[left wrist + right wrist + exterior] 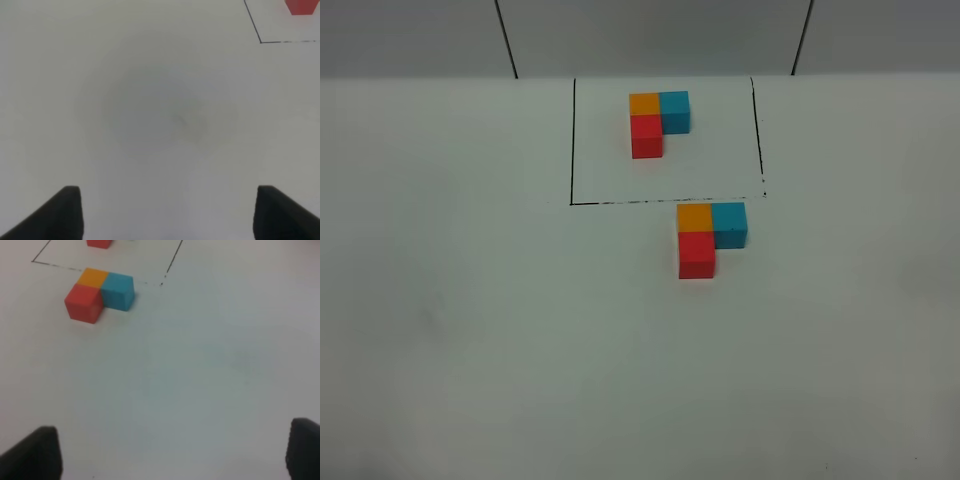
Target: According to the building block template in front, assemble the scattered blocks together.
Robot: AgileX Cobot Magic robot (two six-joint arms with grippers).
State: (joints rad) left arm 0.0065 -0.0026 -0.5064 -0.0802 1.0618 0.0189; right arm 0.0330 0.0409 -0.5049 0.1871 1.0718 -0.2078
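Left hand (167, 215): fingers (60, 215) stand wide apart, nothing between them, only bare white surface (150, 125) beneath. A corner of the black outline (260, 41) and a sliver of a red cube show at the far edge of that wrist view.

Right hand (172, 455): fingertips (35, 455) also spread apart and empty, well clear of the blocks, over bare surface.

Ahead of the right hand sit the scattered blocks (97, 292), now touching in an L: orange cube (694, 217) at the corner, cyan-blue cube (729, 222) against one side, red cube (697, 254) against the near side (all three flat on the surface, no gaps visible). This group lies just outside the near line of the outline, the orange and blue cubes right beside it.

Inside the outline, toward the far edge of the surface, stands the building block template (658, 120): same L, orange corner, blue to the right, red nearer the camera. The two trios share orientation in the high view.

Neither hand appears in the high view.
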